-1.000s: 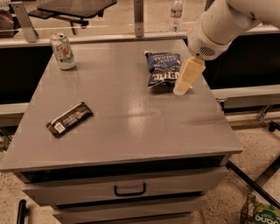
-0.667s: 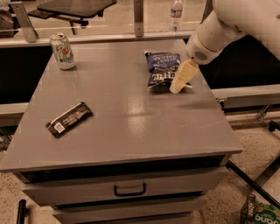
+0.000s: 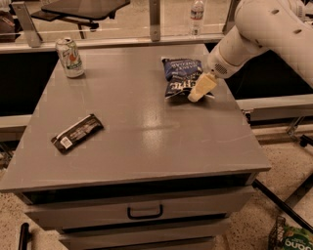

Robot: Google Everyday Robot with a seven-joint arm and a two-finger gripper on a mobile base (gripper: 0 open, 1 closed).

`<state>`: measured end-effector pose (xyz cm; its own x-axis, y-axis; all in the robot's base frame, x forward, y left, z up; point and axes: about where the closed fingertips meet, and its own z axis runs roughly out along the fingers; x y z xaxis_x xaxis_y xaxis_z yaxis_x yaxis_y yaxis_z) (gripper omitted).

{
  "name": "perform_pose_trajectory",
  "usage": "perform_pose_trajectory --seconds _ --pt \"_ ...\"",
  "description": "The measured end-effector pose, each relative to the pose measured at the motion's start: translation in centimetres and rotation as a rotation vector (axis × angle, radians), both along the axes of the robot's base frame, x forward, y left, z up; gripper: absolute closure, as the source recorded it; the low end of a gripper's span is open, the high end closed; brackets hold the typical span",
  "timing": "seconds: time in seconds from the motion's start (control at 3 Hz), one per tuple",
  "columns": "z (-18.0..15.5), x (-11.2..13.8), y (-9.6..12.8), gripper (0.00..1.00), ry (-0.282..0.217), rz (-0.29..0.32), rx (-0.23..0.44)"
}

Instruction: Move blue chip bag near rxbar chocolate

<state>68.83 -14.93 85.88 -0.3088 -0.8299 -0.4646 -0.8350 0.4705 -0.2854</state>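
Note:
The blue chip bag (image 3: 180, 75) lies at the back right of the grey tabletop, dark navy with white lettering. The rxbar chocolate (image 3: 77, 133), a slim black bar with a white label patch at its near left end, lies at the front left. My gripper (image 3: 200, 89) hangs from the white arm at the upper right and sits at the bag's right front corner, over its edge. Its pale fingers point down and to the left.
A green-and-white soda can (image 3: 69, 57) stands at the back left corner. The grey cabinet (image 3: 146, 146) has a drawer with a handle (image 3: 145, 213) in front. A railing and a bottle (image 3: 196, 14) stand behind. A green package (image 3: 293, 239) lies on the floor at lower right.
My gripper has moved left and slightly back, from the bag's right side onto its right front corner. The bag, bar and can have not moved.

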Motion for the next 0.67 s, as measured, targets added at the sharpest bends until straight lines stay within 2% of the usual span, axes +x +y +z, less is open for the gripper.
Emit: perform_pose_trajectory --seconds 0.67 --pt "-0.81 -0.88 0.98 0.7 0.026 0.043 0.013"
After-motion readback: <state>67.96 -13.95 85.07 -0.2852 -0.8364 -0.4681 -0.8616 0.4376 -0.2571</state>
